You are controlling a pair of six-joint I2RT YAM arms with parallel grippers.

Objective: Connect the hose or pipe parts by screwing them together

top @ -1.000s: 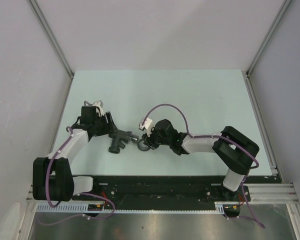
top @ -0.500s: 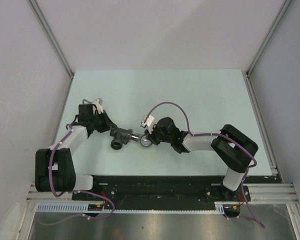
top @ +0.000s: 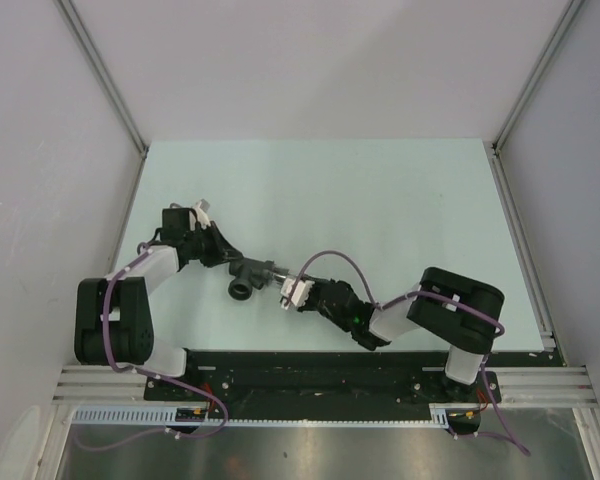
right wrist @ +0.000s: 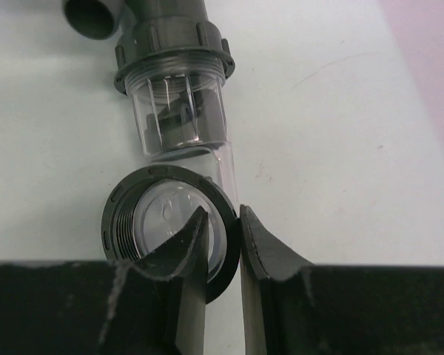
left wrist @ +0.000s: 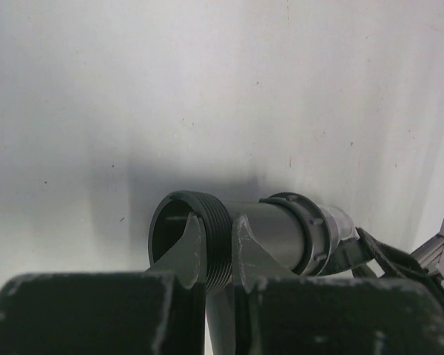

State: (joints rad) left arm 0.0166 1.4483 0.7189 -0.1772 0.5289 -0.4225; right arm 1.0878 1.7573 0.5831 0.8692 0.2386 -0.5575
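Observation:
The dark grey T-shaped fitting lies left of centre. My left gripper is shut on it: in the left wrist view one finger sits inside the threaded end and the other outside, with the gripper pinching its wall. A clear connector sticks out of the fitting's far end under a ring collar. My right gripper is shut on the rim of a loose dark ring nut, held at the connector's tip. From above, the right gripper sits just right of the connector.
The pale green table is walled by grey panels with metal rails on the left and right. A purple cable loops over the right wrist. The arm bases stand on the black near-edge rail.
My left gripper has shut on the T fitting's threaded end. My right arm has rolled its wrist, keeping the ring nut at the connector's tip.

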